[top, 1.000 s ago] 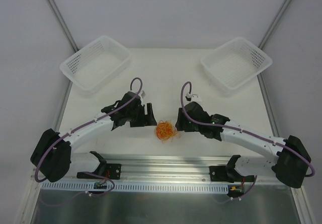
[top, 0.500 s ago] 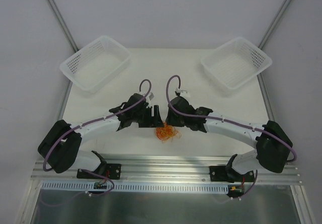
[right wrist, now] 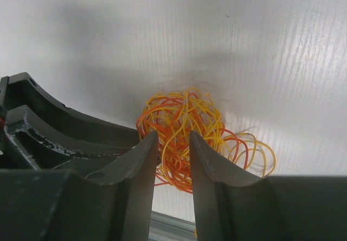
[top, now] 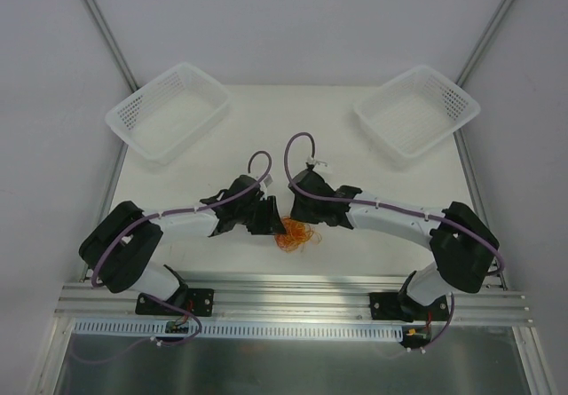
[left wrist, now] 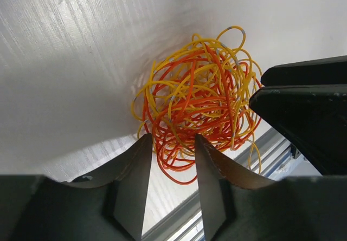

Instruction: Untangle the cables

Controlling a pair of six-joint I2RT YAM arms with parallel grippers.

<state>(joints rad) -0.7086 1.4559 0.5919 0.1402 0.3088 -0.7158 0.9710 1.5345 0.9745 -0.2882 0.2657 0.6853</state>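
**Tangle between both sets of jaws, near edge of table**

The cables (top: 295,233) lie as one loose ball of orange-yellow and red loops on the white table (top: 355,160), just beyond its near metal rail. Both arms reach in toward the middle. The left gripper (top: 269,219) comes at the ball from the left and the right gripper (top: 293,209) from the right, and their tips sit close together directly over it.

Left wrist view: the jaws stand a narrow gap apart. The near edge of the ball, mostly red loops, sits in that gap, and the bulk of the ball lies just past the tips. The right gripper's dark finger borders the ball's right side.

Right wrist view: the jaws again show a narrow gap with a bunch of orange and yellow strands running through it. A few loops spill out to the right.

For both sides, I cannot tell whether the strands are pinched or only lie between the jaws.
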